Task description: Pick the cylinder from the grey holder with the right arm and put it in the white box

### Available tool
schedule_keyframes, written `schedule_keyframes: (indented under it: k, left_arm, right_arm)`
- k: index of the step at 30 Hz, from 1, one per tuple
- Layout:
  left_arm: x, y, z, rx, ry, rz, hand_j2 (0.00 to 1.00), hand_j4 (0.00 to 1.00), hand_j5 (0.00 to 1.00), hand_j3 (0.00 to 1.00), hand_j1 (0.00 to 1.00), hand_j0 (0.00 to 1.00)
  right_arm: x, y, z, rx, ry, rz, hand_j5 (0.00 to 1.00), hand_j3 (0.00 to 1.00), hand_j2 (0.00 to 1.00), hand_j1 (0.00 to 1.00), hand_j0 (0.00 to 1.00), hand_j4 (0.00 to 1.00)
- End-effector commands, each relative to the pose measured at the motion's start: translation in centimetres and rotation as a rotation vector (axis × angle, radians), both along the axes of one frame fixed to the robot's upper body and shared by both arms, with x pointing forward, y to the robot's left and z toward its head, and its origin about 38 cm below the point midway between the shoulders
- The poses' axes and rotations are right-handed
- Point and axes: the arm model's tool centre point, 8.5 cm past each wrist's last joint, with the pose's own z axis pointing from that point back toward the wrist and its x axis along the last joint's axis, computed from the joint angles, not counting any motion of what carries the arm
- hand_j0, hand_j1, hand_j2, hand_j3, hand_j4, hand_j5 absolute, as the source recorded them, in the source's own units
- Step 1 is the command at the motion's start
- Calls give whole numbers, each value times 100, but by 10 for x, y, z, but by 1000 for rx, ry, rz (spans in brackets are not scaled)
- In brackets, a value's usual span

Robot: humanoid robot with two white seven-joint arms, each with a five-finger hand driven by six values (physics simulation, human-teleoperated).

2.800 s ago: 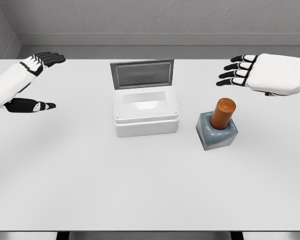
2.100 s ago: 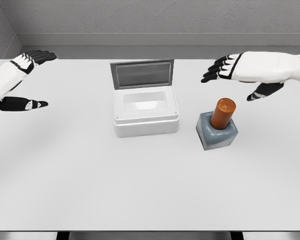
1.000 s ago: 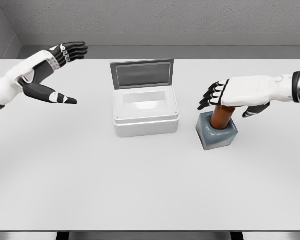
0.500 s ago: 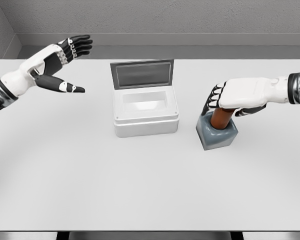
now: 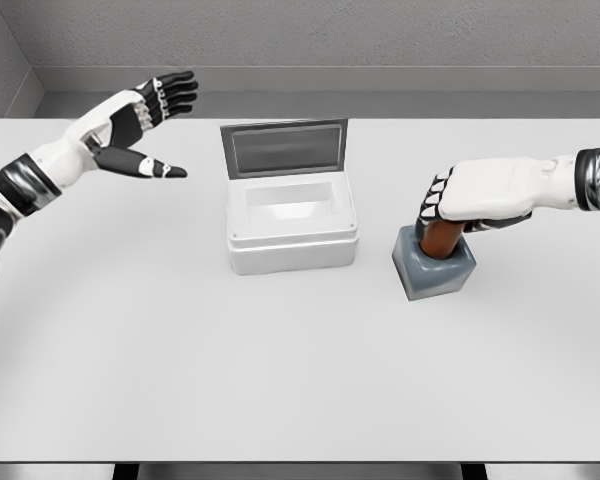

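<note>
An orange-brown cylinder (image 5: 439,240) stands tilted in the grey holder (image 5: 435,269) right of the table's middle. My right hand (image 5: 460,205) is shut on the cylinder's upper part, its fingers (image 5: 431,203) curled over the left side, so the top is hidden. The white box (image 5: 291,225) sits left of the holder with its grey lid (image 5: 283,148) standing up at the back; its inside is bare. My left hand (image 5: 145,125) hovers open over the far left of the table, holding nothing.
The white table (image 5: 280,370) spreads wide in front of the box and holder. A grey wall (image 5: 310,40) runs behind the table's far edge.
My right hand came down over the cylinder from the far right and curled its fingers around it. My left hand rose and drifted right toward the box.
</note>
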Motion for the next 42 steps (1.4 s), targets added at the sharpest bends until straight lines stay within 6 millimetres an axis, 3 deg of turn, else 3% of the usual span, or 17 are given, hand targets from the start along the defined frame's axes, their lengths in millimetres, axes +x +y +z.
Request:
schedule_keyframes:
  k: [1,18,20,42]
  left_arm:
    - [0,-4,-4,-5,13,-7,100,100,100,100,100,100]
    - [10,-6,-12,-34,163,18,100,100,100,100,100,100]
    - [10,-6,-11,-59,169,17,100,100,100,100,100,100]
    - [11,-13,-12,-70,168,8,100,100,100,100,100,100]
  right_arm:
    - [0,-1,1,4,-1,-5,61,61,61,61,61,61]
    - [1,-8,10,1,-20,-21,56,56,56,56,56,56]
    - [3,-11,21,18,-45,-30,56,56,56,56,56,56]
    - [6,-1,35,29,-81,-7,53,53,53,53,53,53]
